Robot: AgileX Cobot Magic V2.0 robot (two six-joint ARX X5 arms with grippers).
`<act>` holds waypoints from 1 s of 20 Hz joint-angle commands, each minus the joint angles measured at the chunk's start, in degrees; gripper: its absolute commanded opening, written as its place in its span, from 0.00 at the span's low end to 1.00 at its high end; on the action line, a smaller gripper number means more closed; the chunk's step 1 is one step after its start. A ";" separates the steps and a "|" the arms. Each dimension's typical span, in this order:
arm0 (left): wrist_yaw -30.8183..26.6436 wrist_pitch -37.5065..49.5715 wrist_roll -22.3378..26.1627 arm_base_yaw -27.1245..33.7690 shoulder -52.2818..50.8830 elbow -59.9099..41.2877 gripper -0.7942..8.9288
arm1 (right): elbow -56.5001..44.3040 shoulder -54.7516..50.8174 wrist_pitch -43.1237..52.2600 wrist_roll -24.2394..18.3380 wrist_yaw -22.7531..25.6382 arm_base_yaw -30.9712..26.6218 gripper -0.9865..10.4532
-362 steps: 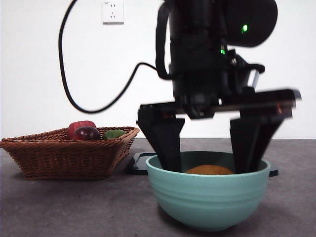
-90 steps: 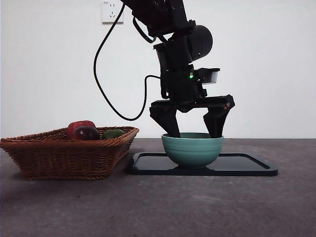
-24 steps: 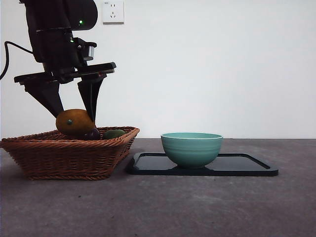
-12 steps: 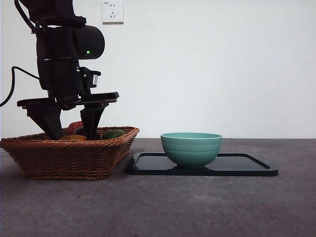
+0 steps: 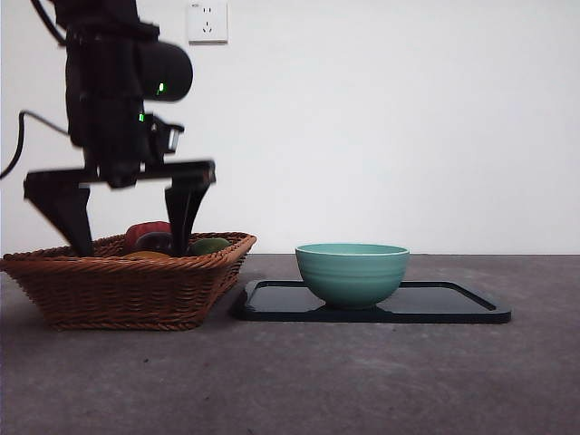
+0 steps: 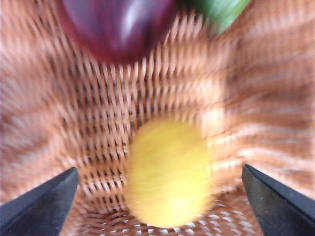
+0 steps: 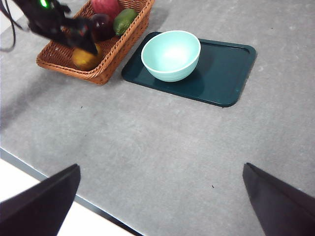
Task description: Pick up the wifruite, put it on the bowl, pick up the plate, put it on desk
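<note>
The desk (image 5: 362,381) is a flat, matte, dark grey-brown top with a faintly mottled grain; behind it rises a plain white wall carrying a white wall socket (image 5: 207,20). In the right wrist view the desk's near edge shows as a dark strip with a pale floor past it.

A woven wicker basket (image 5: 118,285), shallow and square with flaring sides, stands on the desk. Just beside it lies a flat, dark teal tray (image 5: 453,304) with rounded corners and a low raised rim, glossy enough to catch light. The bowl (image 5: 352,272), deep, round and mint green with faint horizontal ridges, sits on the end of the tray nearest the basket and holds nothing.

The wifruite (image 6: 168,172) lies on the basket's woven floor, smooth and oval; it looks yellow and blurred in the left wrist view and orange in the right wrist view (image 7: 86,57). Farther in the basket lie a glossy dark red fruit (image 6: 115,27), a red apple (image 7: 106,6) and a small green fruit (image 7: 124,20).

The left gripper (image 5: 127,246) hangs over the basket with its two black jaws spread wide, tips dipping inside the rim on either side of the wifruite, clear of it and gripping nothing. The right gripper (image 7: 157,206) waits high above the desk, well apart from the basket, jaws wide and empty.
</note>
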 commanded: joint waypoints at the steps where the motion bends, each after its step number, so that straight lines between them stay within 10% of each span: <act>1: -0.22 -2.62 2.56 -0.26 -1.42 4.42 0.63 | 0.46 0.04 0.35 0.59 0.04 0.57 0.62; 12: 0.13 -10.10 7.04 -7.08 -35.60 4.92 0.63 | 0.46 0.04 0.39 0.61 0.04 0.57 0.62; 20: 10.95 -19.32 13.92 -10.62 -58.55 4.61 0.63 | 0.46 0.04 0.46 0.61 0.04 0.55 0.62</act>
